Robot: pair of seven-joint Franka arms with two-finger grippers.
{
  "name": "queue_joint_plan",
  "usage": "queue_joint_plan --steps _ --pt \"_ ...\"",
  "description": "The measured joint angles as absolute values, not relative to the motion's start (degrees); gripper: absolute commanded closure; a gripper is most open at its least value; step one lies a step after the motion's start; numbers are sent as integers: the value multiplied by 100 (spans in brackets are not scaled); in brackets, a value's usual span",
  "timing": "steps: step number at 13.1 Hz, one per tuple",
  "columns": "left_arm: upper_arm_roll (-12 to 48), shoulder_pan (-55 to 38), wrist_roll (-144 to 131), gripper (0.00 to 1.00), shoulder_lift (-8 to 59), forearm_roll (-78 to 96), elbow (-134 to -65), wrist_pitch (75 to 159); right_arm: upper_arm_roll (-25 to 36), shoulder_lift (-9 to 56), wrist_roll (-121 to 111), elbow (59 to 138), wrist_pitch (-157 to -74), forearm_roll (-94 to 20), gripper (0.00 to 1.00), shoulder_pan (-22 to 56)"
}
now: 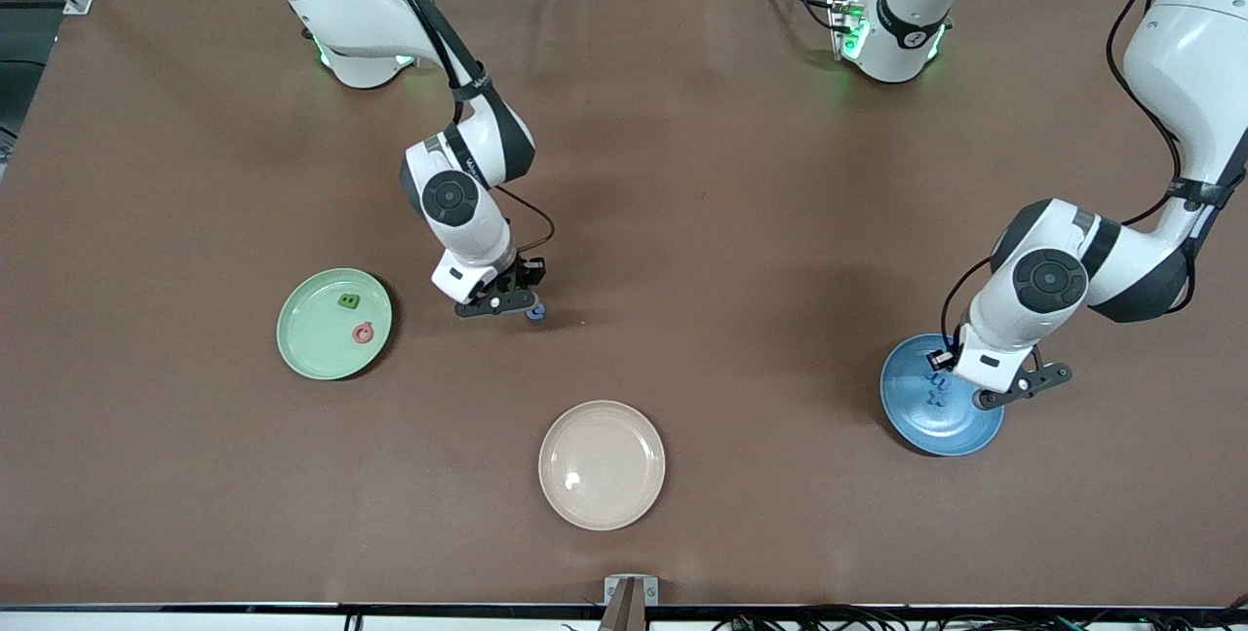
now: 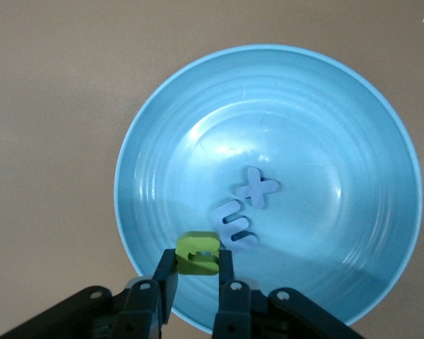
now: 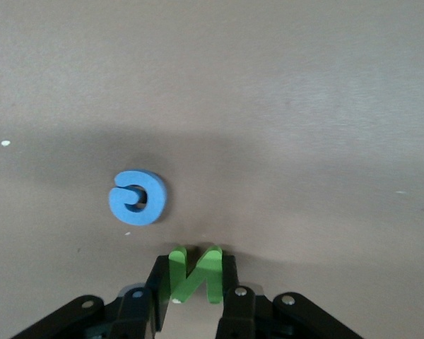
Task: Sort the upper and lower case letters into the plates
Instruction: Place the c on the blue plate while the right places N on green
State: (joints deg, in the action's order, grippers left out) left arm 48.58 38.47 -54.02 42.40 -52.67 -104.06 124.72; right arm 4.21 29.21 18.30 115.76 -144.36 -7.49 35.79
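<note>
We see the right gripper (image 3: pixel 192 286) clamp a green N (image 3: pixel 194 272) on the table; the left gripper (image 2: pixel 196 272), fingers clamped on a green letter (image 2: pixel 198 253), hovers over the blue plate (image 2: pixel 162 141), which we judge is due for release.

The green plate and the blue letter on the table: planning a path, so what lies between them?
In the front view, the right gripper, shut on a green letter, sits between the green plate and the blue letter; otherwise bare table.

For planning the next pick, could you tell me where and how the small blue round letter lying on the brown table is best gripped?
Probably from straight above, jaws across its outer rim: the small blue round letter lies flat on the brown table, beside the right gripper, which is shut on a green letter.
</note>
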Motion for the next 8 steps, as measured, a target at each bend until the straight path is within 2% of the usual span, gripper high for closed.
queue_joint_plan --steps 4,8 --pt "4929 3842 -4922 0 4104 -5242 -10248 12351 449 2204 1457 11369 -13036 -747 100 2997" --pt "5533 3852 -4286 0 3753 -4373 -9714 11327 514 1979 -746 11461 -12670 -728 100 1526"
